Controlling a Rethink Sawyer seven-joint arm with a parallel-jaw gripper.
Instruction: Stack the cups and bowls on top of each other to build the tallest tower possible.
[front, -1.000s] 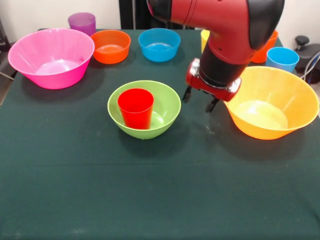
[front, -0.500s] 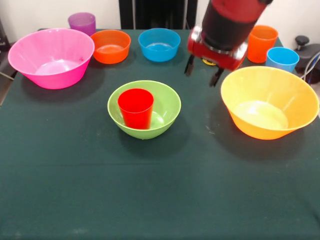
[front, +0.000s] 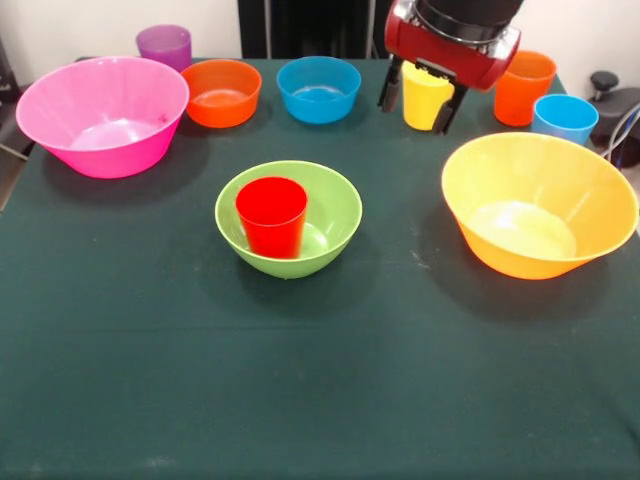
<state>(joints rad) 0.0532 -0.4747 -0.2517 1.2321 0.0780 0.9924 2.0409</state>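
A red cup (front: 271, 216) stands upright inside the lime green bowl (front: 338, 208) at the table's middle; this is the only pile. My gripper (front: 415, 104) hangs high above the table, open and empty. Its two dark fingers (front: 386, 94) show either side of the yellow cup (front: 424, 100); the left one is clear of it, but I cannot tell whether the right one touches it. The large yellow-orange bowl (front: 538, 205) sits at the right and the large pink bowl (front: 100, 115) at the far left. The small orange bowl (front: 221, 92) and small blue bowl (front: 319, 88) stand along the back.
A purple cup (front: 165, 45) stands at the back left behind the pink bowl. An orange cup (front: 524, 88) and a light blue cup (front: 564, 118) stand at the back right. The dark green cloth (front: 320, 380) covers the table.
My gripper has risen almost straight up from beside the yellow-orange bowl, uncovering the yellow cup. No cup or bowl has moved.
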